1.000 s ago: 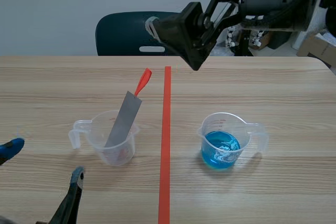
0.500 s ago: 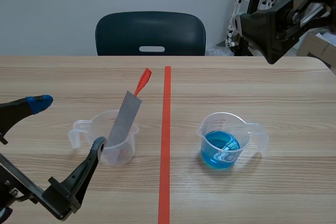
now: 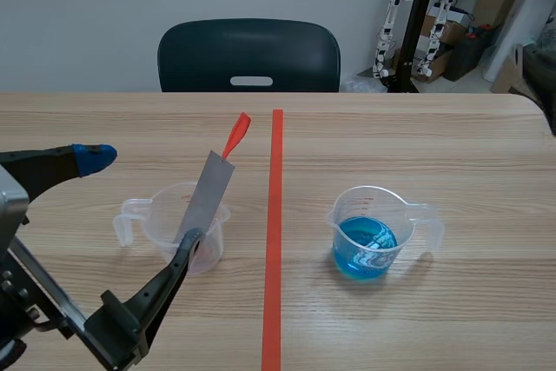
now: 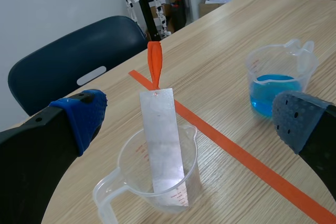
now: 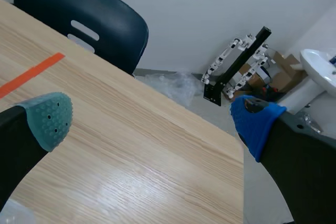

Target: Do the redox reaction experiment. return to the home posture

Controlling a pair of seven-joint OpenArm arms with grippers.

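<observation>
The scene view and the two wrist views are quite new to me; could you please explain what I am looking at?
This is a two-armed robot at a wooden table. The scene view looks out from between the arms; each wrist view looks past one arm's own gripper. The left gripper is open and empty, near a clear beaker with a grey metal strip leaning in it. A second beaker holds blue liquid, across the orange-red tape line. The right gripper, seen only in its own wrist view, is open and empty too, over the table. A dark chair stands behind the table.
</observation>
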